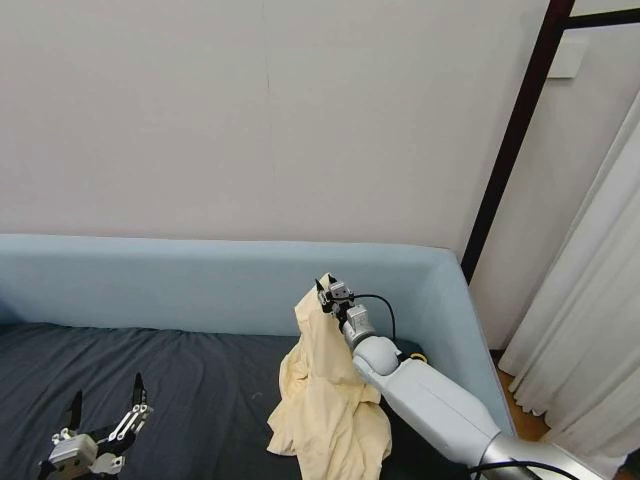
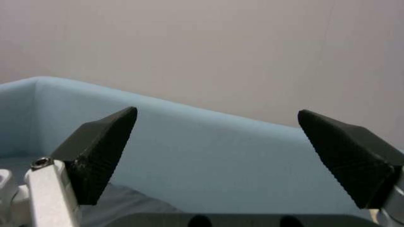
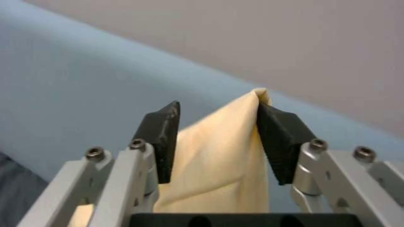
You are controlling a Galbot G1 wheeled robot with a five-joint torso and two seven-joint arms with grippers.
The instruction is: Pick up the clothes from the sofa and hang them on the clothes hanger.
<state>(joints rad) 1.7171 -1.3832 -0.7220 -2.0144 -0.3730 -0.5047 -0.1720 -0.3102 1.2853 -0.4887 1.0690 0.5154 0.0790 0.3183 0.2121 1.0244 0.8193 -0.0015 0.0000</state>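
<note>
Above right end of light-blue upholstered sofa (image 1: pixel 200 285): right gripper (image 1: pixel 328 292), raised, fingers opening around top fold of pale-yellow fabric garment (image 1: pixel 325 400). Garment's top still between opening fingers, lower folds bunched on dark seat cushion (image 1: pixel 180 380). High over cushion, well apart: left gripper (image 1: pixel 107 395), fingers spread, holding nothing. Beside sofa's right end: black metal rack post (image 1: pixel 510 150), upright.

The cloth (image 1: pixel 325 400) runs off the head view's bottom edge, hem unseen, and the right arm (image 1: pixel 430 400) covers its right side. In the right wrist view, the right end effector (image 3: pixel 216 113) blocks the cloth's lower part. The left end effector (image 1: pixel 107 395) is clipped at its base. The rack pole (image 1: pixel 510 150) drops behind the sofa (image 1: pixel 200 285), foot hidden. The small yellow thing (image 1: pixel 416 356) is too tiny to tell.
</note>
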